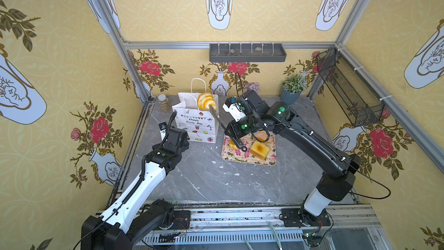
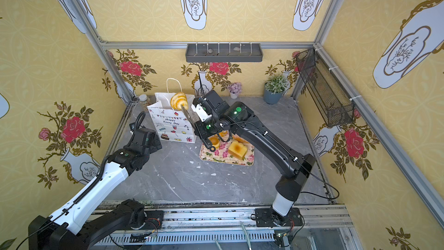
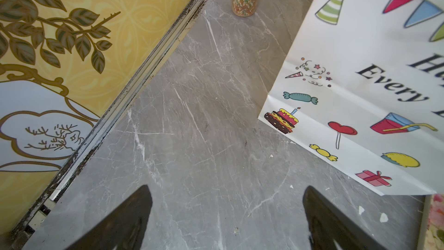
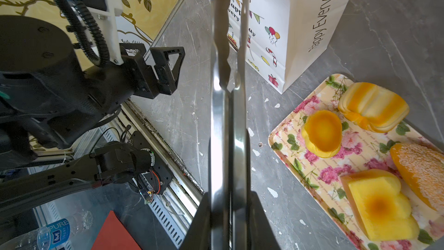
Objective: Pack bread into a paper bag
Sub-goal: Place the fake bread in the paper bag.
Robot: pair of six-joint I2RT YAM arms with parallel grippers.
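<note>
Our right tool [image 4: 229,222] clamps tongs [image 4: 228,116] pinching the twisted roll [image 1: 206,101] over the paper bag [image 1: 197,126], upper centre. We should lower it inside before releasing; rim clearance seems tight

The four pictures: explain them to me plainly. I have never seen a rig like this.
Two robot arms, left and right, stand at a grey marble table. Two pictures look down from overhead on the whole scene; the others come from a camera on each arm's wrist. The left end effector hangs open and empty near the white paper bag. The right end effector is clamped on metal tongs, which pinch a twisted roll over the bag's open top. On the floral tray lie a pumpkin-shaped bun, a round bun, a seeded bun and a square toast.
</note>
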